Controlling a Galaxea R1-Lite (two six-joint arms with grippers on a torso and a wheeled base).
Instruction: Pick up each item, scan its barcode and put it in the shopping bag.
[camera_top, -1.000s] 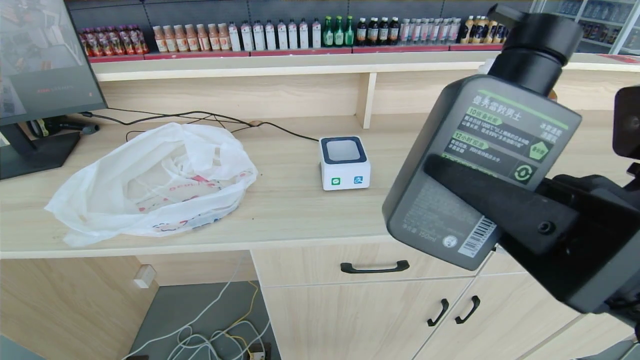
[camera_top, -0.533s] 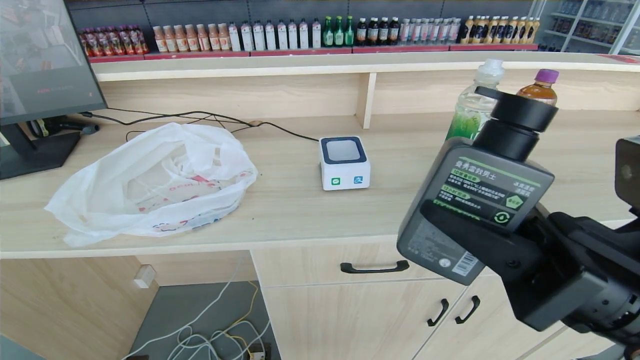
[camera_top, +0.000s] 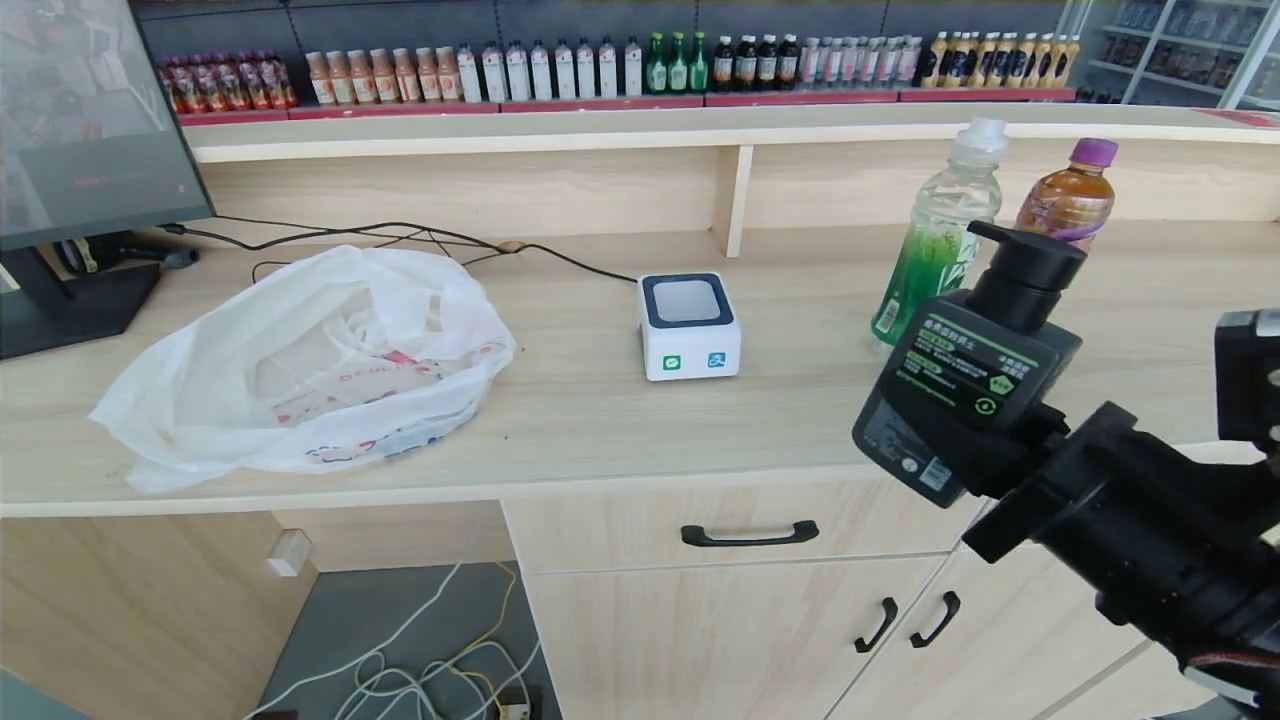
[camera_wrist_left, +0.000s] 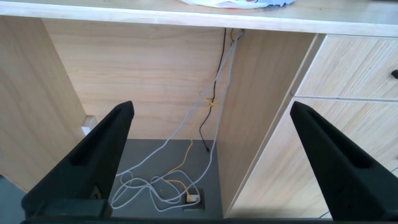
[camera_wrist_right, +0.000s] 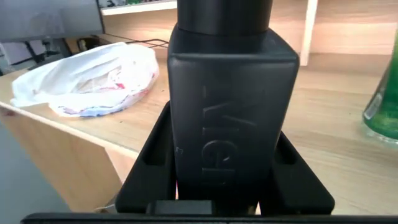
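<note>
- Right gripper (camera_top: 990, 462): fingers pressed against opposite sides of the black pump bottle (camera_top: 965, 385), gripping it around the lower body
- Black pump bottle: held off the counter (camera_top: 600, 420), right of the scanner (camera_top: 690, 325) and nearer the robot, over the counter's front edge; tilted, with the pump head pointing up and away from the scanner; the labelled face and the barcode at its lower corner are turned up toward the head camera
- Scanner: white box with a dark-framed window on top, standing on the counter, not touching anything else
- Shopping bag (camera_top: 300, 370): white plastic, slumped open on the counter left of the scanner, a gap of bare wood between them
- Green bottle (camera_top: 935, 240) and brown bottle with purple cap (camera_top: 1070, 200): upright, side by side, right of the scanner and farther back, just behind the held bottle
- Left gripper (camera_wrist_left: 211, 146): fingers spread wide with nothing between them; it sits above counter level on the bag side of the scanner, facing the open recess with loose cables (camera_wrist_left: 168, 186) on the floor
- Monitor (camera_top: 90, 120): far left of the scanner, beyond the bag
</note>
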